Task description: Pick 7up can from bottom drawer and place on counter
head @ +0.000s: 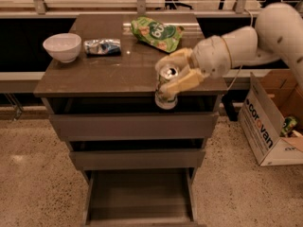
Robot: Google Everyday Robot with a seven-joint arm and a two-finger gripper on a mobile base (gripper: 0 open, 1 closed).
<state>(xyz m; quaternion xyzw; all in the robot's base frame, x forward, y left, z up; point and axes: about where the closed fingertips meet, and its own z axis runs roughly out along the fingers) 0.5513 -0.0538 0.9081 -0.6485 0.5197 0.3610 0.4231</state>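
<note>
Camera view: the cream-fingered two-finger gripper [171,77] is clamped on the small whitish-green 7up can [165,100], silver end up, right at the front edge of the glossy brown-grey counter [94,74], towards its right corner. The can's base hangs just over that edge! Below, the grey-brown bottom drawer [137,193] stands open. Near the back-left corner, a white bowl [62,46] beside a blue-silver can on its side; a green snack bag [156,32] lies by the back edge.
</note>
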